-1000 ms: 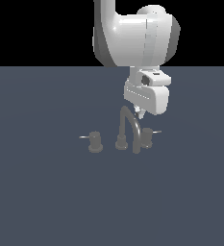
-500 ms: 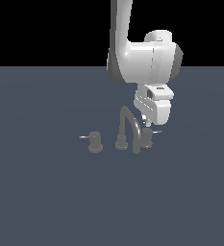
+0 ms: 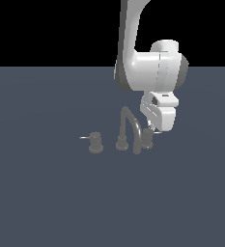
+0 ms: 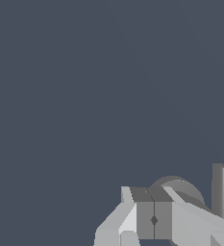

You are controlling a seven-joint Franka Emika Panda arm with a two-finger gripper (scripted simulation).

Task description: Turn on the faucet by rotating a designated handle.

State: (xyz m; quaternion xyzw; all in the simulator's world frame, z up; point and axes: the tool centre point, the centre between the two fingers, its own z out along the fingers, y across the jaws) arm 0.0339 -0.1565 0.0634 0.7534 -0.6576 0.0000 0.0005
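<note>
The faucet [image 3: 130, 126] is a dark grey arched spout on a round base, standing on the grey floor. The handle [image 3: 147, 140] is the short dark knob on the exterior view's right of the spout. Its pale pin shows just below my hand. My gripper [image 3: 152, 129] hangs right over and just behind this knob, fingers pointing down. In the wrist view the fingers [image 4: 144, 220] are pressed together with nothing seen between them. The round knob [image 4: 183, 188] and the spout's tube [image 4: 220, 191] show just beyond them.
The twin knob [image 3: 95, 143], with a thin pin pointing to the exterior view's left, stands on the other side of the spout. The flat grey floor [image 3: 46, 193] stretches all around. My white arm [image 3: 147, 72] rises above the faucet.
My arm has swung to the exterior view's right and come down, bringing the gripper from above the spout to the right-hand knob. The faucet parts have not visibly moved.
</note>
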